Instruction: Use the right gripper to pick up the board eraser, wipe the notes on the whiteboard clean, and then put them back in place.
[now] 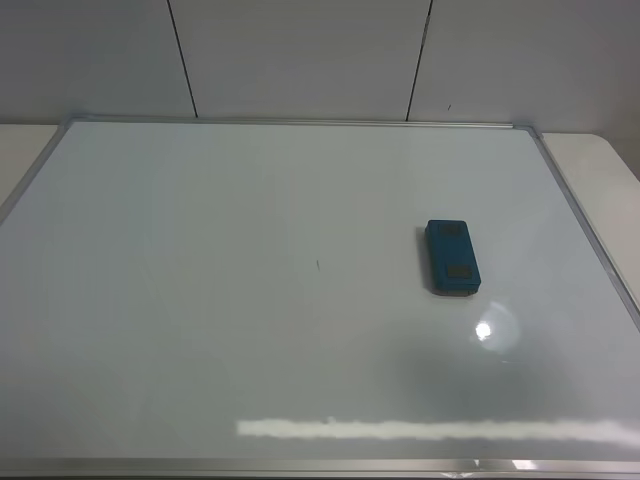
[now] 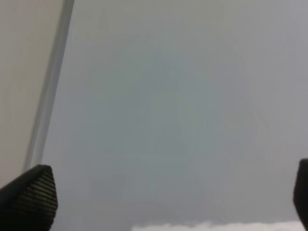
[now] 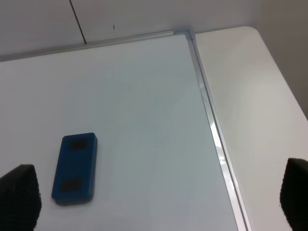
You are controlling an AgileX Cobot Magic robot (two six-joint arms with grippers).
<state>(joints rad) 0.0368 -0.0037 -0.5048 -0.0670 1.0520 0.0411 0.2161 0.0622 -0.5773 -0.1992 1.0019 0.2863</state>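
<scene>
- The whiteboard [image 1: 250,330] lies flat on the pale counter [image 1: 600,165] and fills most of the high view.
- The eraser [image 1: 452,258] rests on the board's right half, lying flat with its two dark patches facing up, apart from both hands.
- Only a tiny dark mark [image 1: 318,265] shows near the middle of the board; no readable writing is visible.
- The right hand [image 3: 159,197] is spread wide, holding nothing, hovering above the board near the right frame.
- The left hand [image 2: 173,192] is also spread and empty, over bare board beside the frame.

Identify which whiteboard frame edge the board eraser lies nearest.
The right edge: the board eraser sits right of centre on the whiteboard, well clear of the other three edges.
</scene>
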